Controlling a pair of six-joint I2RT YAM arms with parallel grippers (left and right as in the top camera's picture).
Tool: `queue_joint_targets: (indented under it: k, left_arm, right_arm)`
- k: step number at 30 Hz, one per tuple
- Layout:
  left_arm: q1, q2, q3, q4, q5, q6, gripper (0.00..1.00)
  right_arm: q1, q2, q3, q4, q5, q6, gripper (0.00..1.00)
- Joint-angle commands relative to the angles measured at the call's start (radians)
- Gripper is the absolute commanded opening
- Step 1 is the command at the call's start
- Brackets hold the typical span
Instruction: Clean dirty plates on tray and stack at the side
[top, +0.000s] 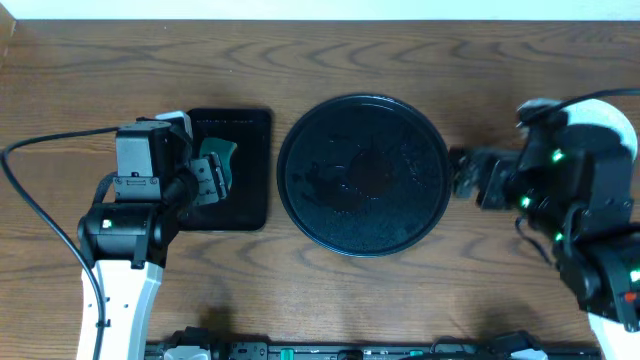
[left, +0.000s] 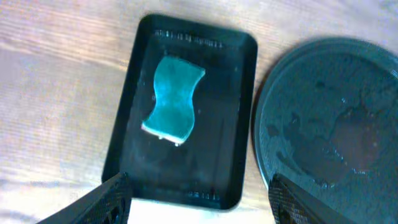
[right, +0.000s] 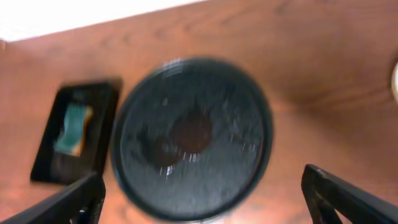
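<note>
The round black tray (top: 362, 175) lies mid-table with only wet smears on it; it also shows as the tray (right: 193, 137) and as the tray (left: 329, 124). No plate lies on it. At the far right a pale plate (top: 610, 118) shows partly from under my right arm; how many are stacked there I cannot tell. A sliver of the plate (right: 395, 81) reaches the right wrist view's edge. My right gripper (top: 463, 172) is just right of the tray, open and holding nothing (right: 202, 177). My left gripper (top: 208, 180) stands open over the small rectangular tray, also holding nothing (left: 198, 186).
A small rectangular black tray (top: 250, 170) lies left of the round one, with a teal sponge (left: 174, 99) in it. My left arm's black cable (top: 40, 150) hangs above the table at the left. The table's far edge (top: 320, 22) meets a white wall.
</note>
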Motion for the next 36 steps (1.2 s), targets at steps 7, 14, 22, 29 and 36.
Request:
queue_joint_targets:
  k: [7, 14, 22, 29, 36]
  left_arm:
    - [-0.002, -0.192, -0.001, -0.083, 0.164, 0.03, 0.71]
    - [-0.002, -0.552, -0.078, -0.177, 0.236, 0.108, 0.71]
    - [-0.001, -0.983, -0.363, -0.174, 0.29, 0.008, 0.94]
    - [-0.002, -1.017, -0.383, -0.145, 0.29, 0.005, 0.94]
    - [-0.002, -1.017, -0.383, -0.147, 0.29, -0.032, 0.94]
  right_arm:
    - [0.083, -0.035, 0.0, -0.233, 0.058, 0.097, 0.99]
    - [0.142, -0.233, -0.06, -0.258, 0.188, 0.055, 0.99]
    - [0.215, -0.676, -0.489, -0.053, 0.161, 0.01, 0.99]
    - [0.215, -0.767, -0.556, 0.014, 0.149, 0.026, 0.99]
    - [0.215, -0.766, -0.557, 0.007, 0.032, 0.162, 0.99]
